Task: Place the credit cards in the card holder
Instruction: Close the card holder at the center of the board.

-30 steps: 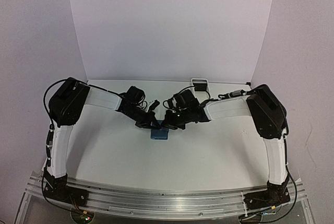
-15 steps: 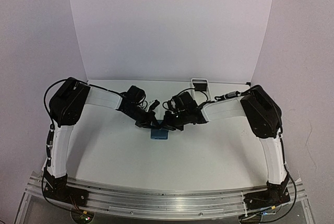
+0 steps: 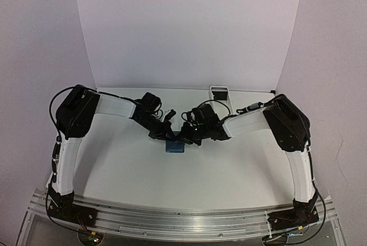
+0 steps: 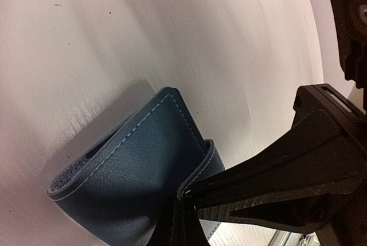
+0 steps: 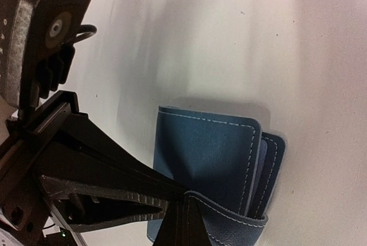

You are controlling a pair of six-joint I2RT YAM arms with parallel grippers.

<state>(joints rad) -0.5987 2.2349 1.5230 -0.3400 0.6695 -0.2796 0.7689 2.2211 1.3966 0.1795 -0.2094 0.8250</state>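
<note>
Left gripper (image 4: 182, 197): clamped on card holder (image 4: 132, 166) flap edge
Right gripper (image 5: 184, 197): pinching its pocket edge
Handling: light, floppy leather; probably best held by edges, bends if pulled

Lab: white backdrop (image 3: 189, 28), aluminium mounting rail (image 3: 189, 218), white table (image 3: 235, 168).

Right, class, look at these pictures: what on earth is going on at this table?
Two robot arms meet over a small blue folding wallet lying mid-way across the white table. The left gripper and the right gripper are each pinched shut on the wallet's edge from opposite sides. The wallet looks folded, and no credit cards show in any view.
</note>
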